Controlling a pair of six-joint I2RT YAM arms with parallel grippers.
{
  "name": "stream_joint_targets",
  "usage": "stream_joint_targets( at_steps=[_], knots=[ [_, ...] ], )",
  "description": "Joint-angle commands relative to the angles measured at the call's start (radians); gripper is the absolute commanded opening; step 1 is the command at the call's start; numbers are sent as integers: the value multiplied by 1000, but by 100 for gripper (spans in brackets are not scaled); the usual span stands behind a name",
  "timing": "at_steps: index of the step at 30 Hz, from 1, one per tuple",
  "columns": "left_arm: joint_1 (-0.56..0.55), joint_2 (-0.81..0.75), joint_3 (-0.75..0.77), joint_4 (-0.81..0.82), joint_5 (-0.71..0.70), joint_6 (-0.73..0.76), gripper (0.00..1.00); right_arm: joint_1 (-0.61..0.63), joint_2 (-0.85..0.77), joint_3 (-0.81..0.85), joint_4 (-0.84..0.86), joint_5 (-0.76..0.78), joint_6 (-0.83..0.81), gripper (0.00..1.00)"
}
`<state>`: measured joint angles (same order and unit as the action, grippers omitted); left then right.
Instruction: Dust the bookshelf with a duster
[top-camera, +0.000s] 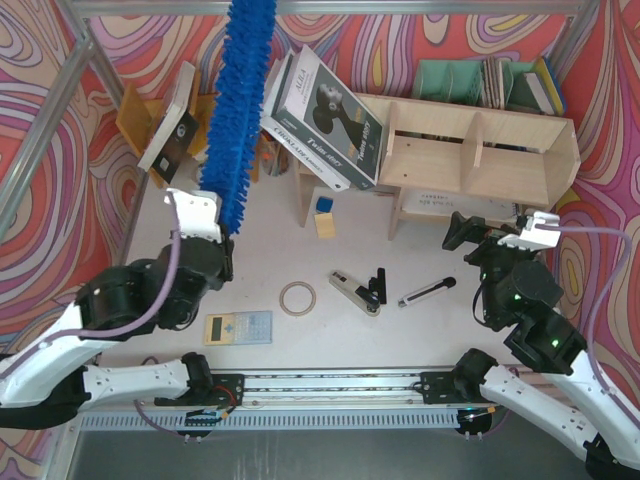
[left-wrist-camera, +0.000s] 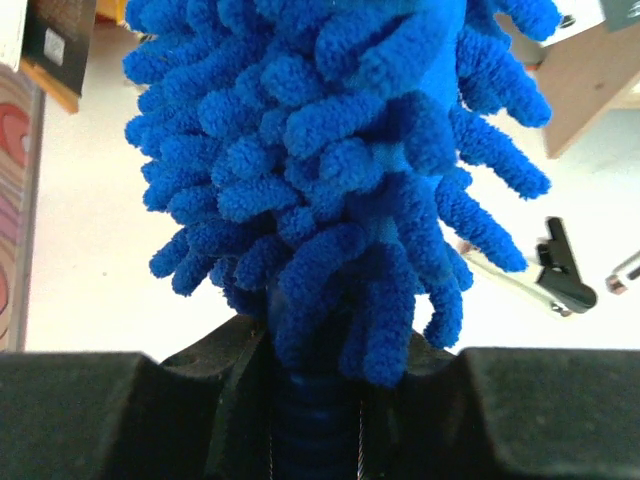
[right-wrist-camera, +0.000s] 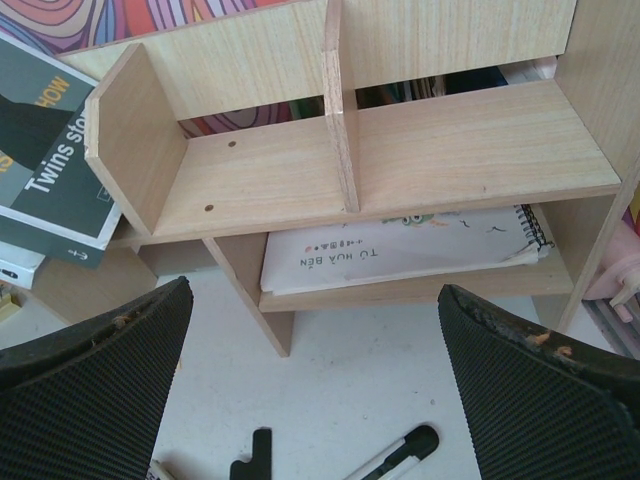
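The left gripper (top-camera: 222, 228) is shut tight on the thin handle of the duster (top-camera: 240, 100), right under the fluff. The duster points up and away from the arm. It is to the left of the bookshelf (top-camera: 480, 150) and near the leaning books (top-camera: 325, 120). I cannot tell if it touches them. The right gripper (top-camera: 458, 232) is wide open and holds nothing. It faces the front of the bookshelf.

The duster looks light and very soft. Its blue strands should bend and squash on the wood, so a gentle wipe will do. The handle is the hard part, so that is the good place to hold it. Held so low, the long head may wobble and could bump the books
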<state>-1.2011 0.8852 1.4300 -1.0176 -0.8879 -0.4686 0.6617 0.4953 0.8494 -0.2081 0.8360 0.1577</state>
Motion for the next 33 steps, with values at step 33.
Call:
stream_joint_targets(
  at_steps=[33],
  knots=[
    [307, 118, -310, 137, 500, -71, 0, 3, 3, -29, -7, 5, 16, 99]
  ],
)
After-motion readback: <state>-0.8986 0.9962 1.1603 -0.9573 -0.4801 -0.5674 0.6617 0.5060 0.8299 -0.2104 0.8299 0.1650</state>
